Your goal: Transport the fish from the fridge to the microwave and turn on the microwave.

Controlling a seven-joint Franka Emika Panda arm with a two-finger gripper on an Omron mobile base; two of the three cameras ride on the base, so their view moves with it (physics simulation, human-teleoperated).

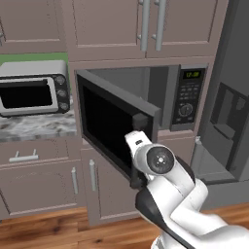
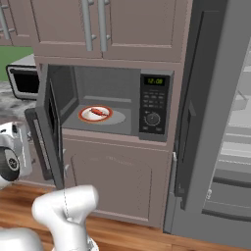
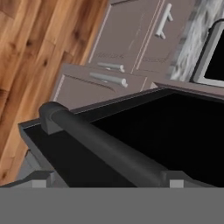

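The microwave (image 2: 153, 105) stands with its door (image 1: 114, 126) swung wide open to the left. Inside it, the small red-orange fish (image 2: 99, 112) lies on a white plate (image 2: 84, 114) on the floor of the cavity. My gripper (image 3: 109, 181) is at the outer face of the door, right up against its dark bar handle (image 3: 105, 146). The fingertips (image 3: 41, 180) sit far apart, one on each side of the bar, so the gripper is open and empty. My wrist (image 1: 158, 158) covers the middle of the handle in the left base view. The fridge (image 2: 215, 122) is open at the right.
A silver toaster oven (image 1: 34, 87) sits on the marble counter (image 1: 39, 127) left of the microwave. Closed cabinets (image 1: 112, 24) run above, drawers and cupboard doors (image 1: 39, 180) below. The open fridge door (image 2: 196, 112) stands just right of the microwave. Wooden floor (image 1: 44, 233) lies beneath.
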